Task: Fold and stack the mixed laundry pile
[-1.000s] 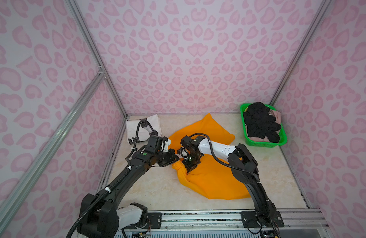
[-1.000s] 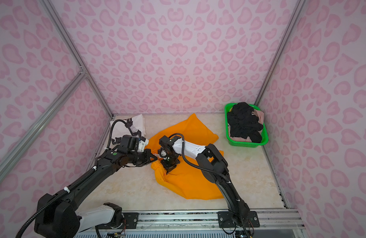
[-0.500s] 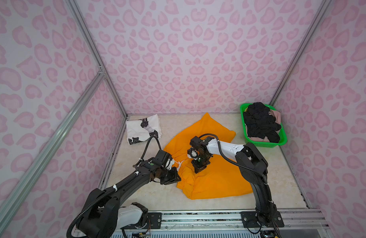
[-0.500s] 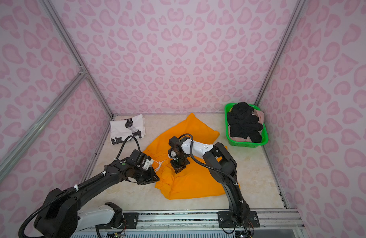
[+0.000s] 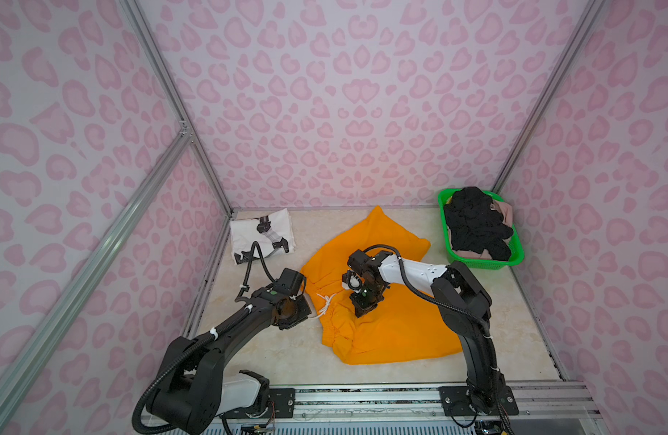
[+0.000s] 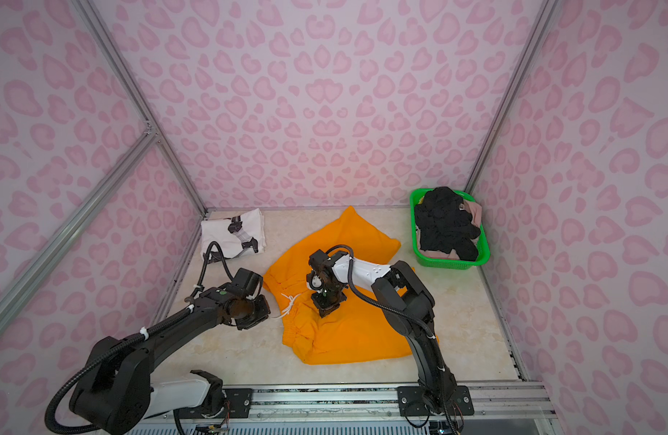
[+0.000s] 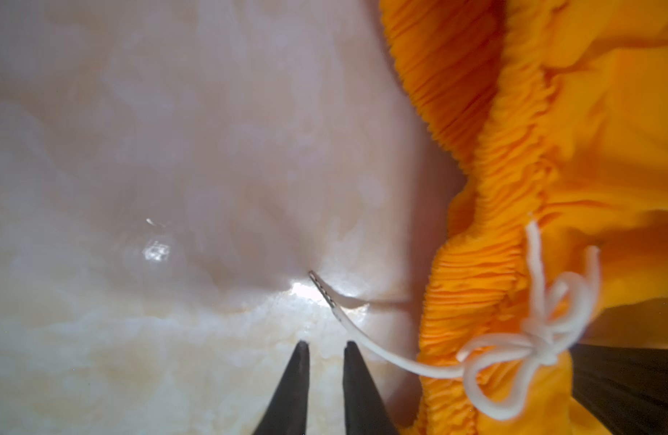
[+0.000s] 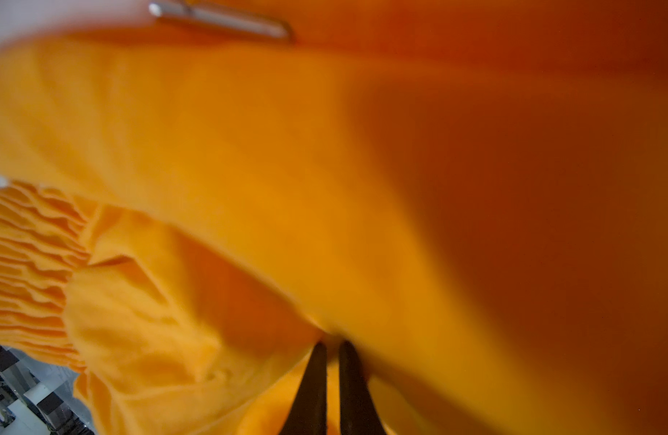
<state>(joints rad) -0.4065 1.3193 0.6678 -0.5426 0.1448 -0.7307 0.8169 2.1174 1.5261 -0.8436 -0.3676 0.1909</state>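
Our right gripper pinches a fold of the orange shorts; our left gripper hangs slightly parted, empty, over the table beside the waistband.

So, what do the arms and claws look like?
Both mostly black, each with one white link: left arm near its base, right arm near its wrist. Black ribbed cables loop outside. The left claw and right claw have thin, dark, pointed fingers.

Nothing readable for you: no labels, brands or numbers. Black print on the folded white fabric T-shirt, far left corner of the pale marble-look table, shows no letters.
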